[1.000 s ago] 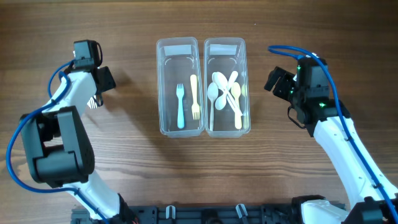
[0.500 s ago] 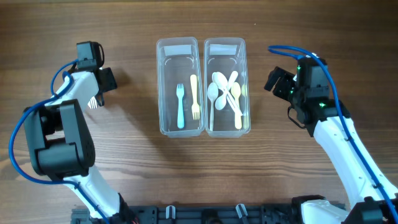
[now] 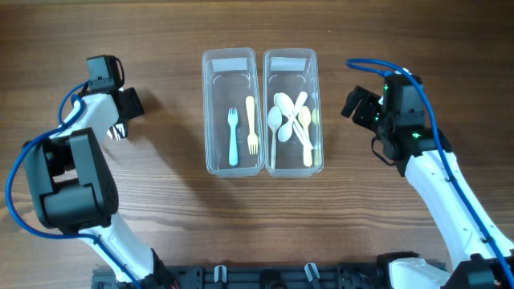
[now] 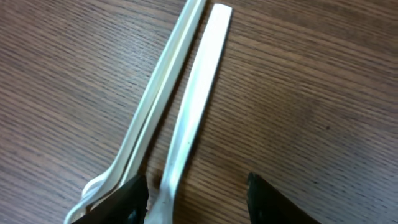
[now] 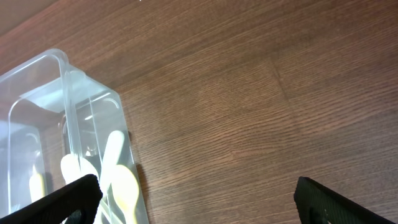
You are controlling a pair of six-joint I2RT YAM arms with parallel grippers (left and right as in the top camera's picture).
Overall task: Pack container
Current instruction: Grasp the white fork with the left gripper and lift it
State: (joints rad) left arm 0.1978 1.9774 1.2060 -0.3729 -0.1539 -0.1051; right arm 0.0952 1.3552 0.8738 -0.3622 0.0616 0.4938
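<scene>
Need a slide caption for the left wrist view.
Left pincer open above three white plastic utensils lying side by side on the wooden table.

brown wood-grain table (image 3: 265, 217) under even light

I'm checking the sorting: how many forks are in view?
2 for sure: a blue fork and a yellow fork, side by side in one container. Three white utensils on the table at the left gripper may be forks; I cannot tell.
</scene>
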